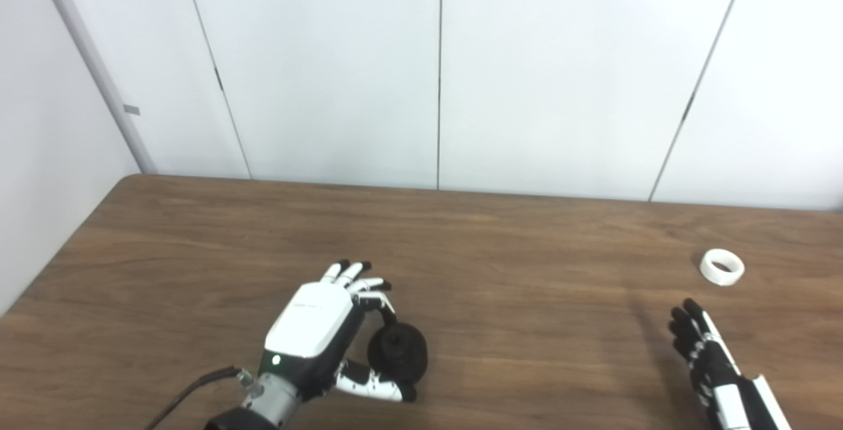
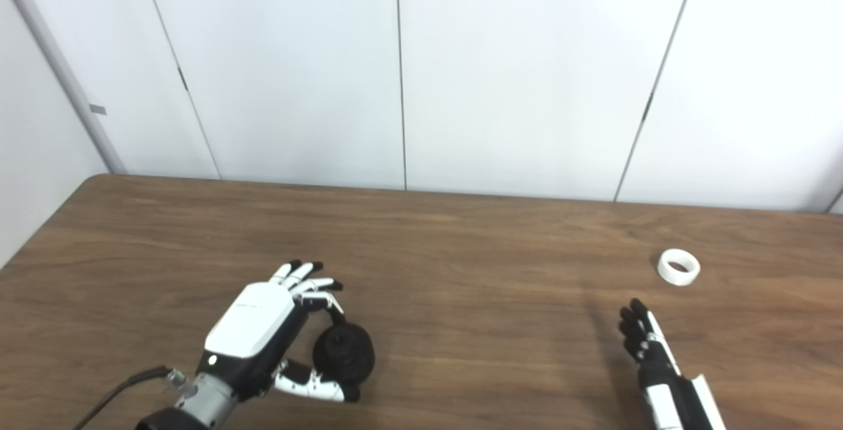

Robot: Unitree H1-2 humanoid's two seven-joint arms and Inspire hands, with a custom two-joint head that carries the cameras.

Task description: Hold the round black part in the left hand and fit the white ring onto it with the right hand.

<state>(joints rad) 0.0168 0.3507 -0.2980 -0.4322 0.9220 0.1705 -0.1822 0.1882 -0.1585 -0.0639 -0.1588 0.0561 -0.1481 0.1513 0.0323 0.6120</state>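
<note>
Taking the round black part (image 1: pixel 397 352) as the landmark: it sits low on the wooden table (image 1: pixel 461 245), towards the near-left, and the left hand (image 1: pixel 316 328) is right against its left side. That hand's thumb lies along the near edge of the part and one finger curls over the far top, while the other fingers stay spread and straight beyond it. So it reads as a loose pinch around the part; whether it is lifted or resting on the wood cannot be told. The part looks like a stiff, chunky moulded piece with a raised boss on top, probably fairly light, matte enough not to slip; its rim is the sensible place to hold, leaving the boss free.

Well to the right of the part, the right hand (image 1: pixel 708 357) hovers edge-on with fingers extended and nothing in it. Farther right and a little beyond that hand lies the white ring (image 1: pixel 722 267), flat on the table, apart from everything. It seems thin, rigid and very light, likely smooth, so pinching across its outer wall should suit, gently, since it could skate away
</note>
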